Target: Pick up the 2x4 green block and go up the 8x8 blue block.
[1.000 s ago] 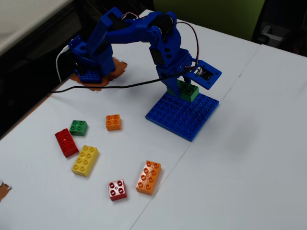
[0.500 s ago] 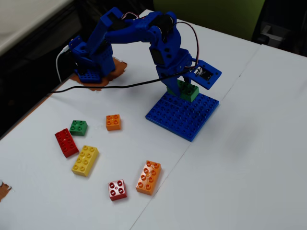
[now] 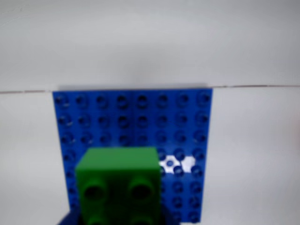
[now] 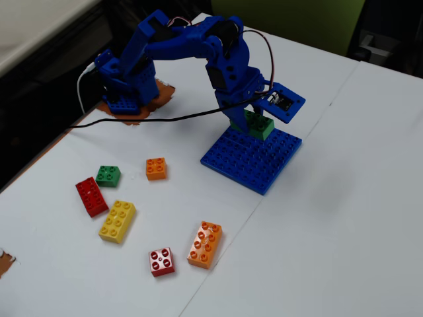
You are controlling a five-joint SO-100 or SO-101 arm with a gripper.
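The 2x4 green block fills the bottom of the wrist view, its studs facing the camera, with blue jaw parts on both sides of it. In the fixed view the green block sits in my gripper, at the far edge of the 8x8 blue block. My gripper is shut on the green block. In the wrist view the blue block lies flat right behind and under the green block. I cannot tell whether the green block touches the plate.
In the fixed view loose bricks lie to the left and front of the plate: a small green one, a small orange one, a red one, a yellow one, a small red one and an orange one. The arm's base stands at the back left.
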